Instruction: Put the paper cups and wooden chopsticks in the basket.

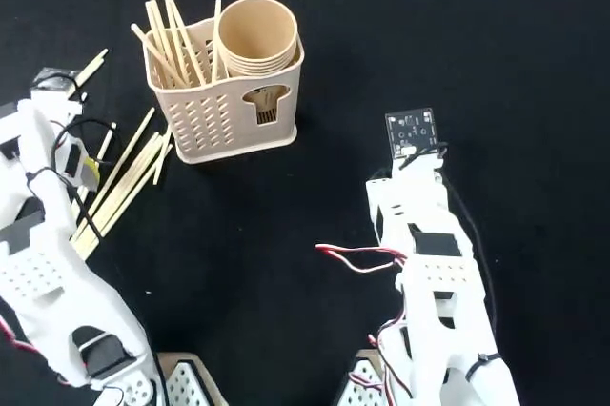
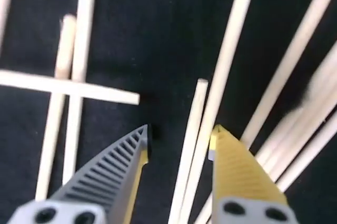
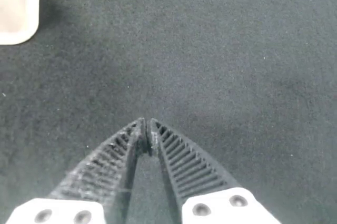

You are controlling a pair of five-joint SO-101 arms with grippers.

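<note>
Black cloth table [image 1: 496, 63]. Left gripper [image 2: 180, 132] spread open, straddling loose pale wooden chopsticks [image 2: 225, 66], probably lining up a pinch. Tan paper cups [image 1: 257, 36] already in beige slotted basket [image 1: 217, 125] beyond it. Right gripper [image 3: 146, 125] closed, empty.

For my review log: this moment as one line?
cups: in basket; chopsticks: some loose on table; left jaws: open around chopsticks; right jaws: shut, empty

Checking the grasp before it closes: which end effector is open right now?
The left end effector, open above loose chopsticks; the right end effector is shut, holding nothing.
</note>
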